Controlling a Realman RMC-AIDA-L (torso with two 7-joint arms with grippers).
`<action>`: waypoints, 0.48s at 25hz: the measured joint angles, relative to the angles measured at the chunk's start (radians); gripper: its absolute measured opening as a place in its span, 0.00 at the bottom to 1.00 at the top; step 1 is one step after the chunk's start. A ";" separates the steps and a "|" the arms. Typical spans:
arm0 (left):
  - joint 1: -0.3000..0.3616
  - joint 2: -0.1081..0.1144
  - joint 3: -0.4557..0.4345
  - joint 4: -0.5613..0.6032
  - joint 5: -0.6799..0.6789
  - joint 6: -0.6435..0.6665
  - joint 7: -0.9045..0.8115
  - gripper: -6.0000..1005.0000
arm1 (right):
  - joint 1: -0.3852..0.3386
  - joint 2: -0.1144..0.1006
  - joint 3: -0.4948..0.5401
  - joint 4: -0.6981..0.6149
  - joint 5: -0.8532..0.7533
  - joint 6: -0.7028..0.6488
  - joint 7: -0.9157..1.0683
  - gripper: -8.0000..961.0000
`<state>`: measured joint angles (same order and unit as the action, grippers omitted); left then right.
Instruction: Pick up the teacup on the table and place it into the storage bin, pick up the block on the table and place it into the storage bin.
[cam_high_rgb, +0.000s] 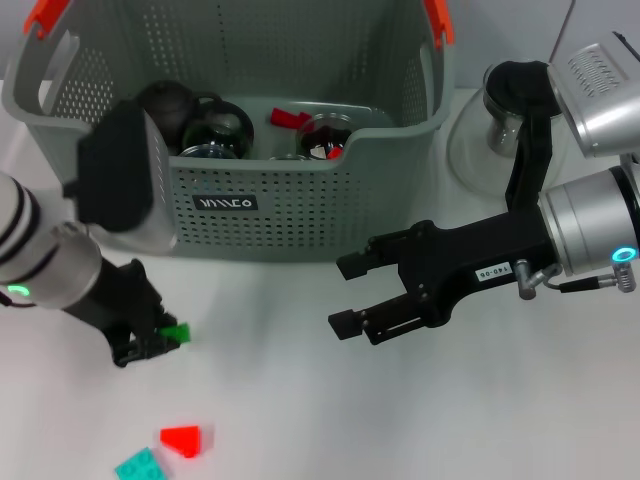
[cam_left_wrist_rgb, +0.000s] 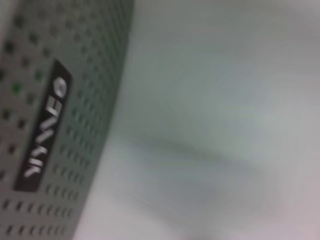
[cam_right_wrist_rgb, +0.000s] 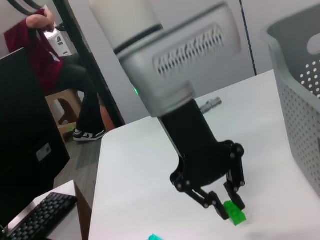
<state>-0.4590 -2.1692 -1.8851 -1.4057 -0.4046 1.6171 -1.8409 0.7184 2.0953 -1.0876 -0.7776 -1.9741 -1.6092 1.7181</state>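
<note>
The storage bin (cam_high_rgb: 300, 205), a grey-green perforated basket with orange handle tabs, stands at the back of the table. Two glass teacups (cam_high_rgb: 215, 130) and a red block (cam_high_rgb: 290, 118) lie inside it. My left gripper (cam_high_rgb: 165, 338) is low at the front left, shut on a small green block (cam_high_rgb: 178, 333) at the table surface. The right wrist view shows that same left gripper (cam_right_wrist_rgb: 231, 209) pinching the green block (cam_right_wrist_rgb: 236, 216). My right gripper (cam_high_rgb: 338, 295) hovers open and empty in front of the bin. The left wrist view shows only the bin's wall and label (cam_left_wrist_rgb: 45, 125) and the white table top.
A red block (cam_high_rgb: 182, 438) and a teal block (cam_high_rgb: 140, 467) lie near the front edge at the left. A clear glass pot (cam_high_rgb: 490, 130) stands to the right of the bin, behind my right arm. The bin wall (cam_right_wrist_rgb: 300, 100) is close to the left gripper.
</note>
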 joint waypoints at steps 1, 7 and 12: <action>-0.002 0.000 -0.025 -0.010 -0.021 0.015 0.001 0.19 | -0.002 -0.002 0.000 0.000 0.000 0.000 -0.002 0.89; -0.016 0.005 -0.221 -0.062 -0.225 0.162 0.023 0.19 | -0.009 -0.011 0.007 -0.001 0.000 -0.007 -0.015 0.89; -0.025 0.015 -0.407 -0.072 -0.408 0.242 0.020 0.20 | -0.011 -0.018 0.009 -0.002 -0.007 -0.021 -0.023 0.89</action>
<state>-0.4841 -2.1538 -2.2917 -1.4779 -0.8125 1.8596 -1.8204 0.7073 2.0772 -1.0789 -0.7792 -1.9812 -1.6303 1.6950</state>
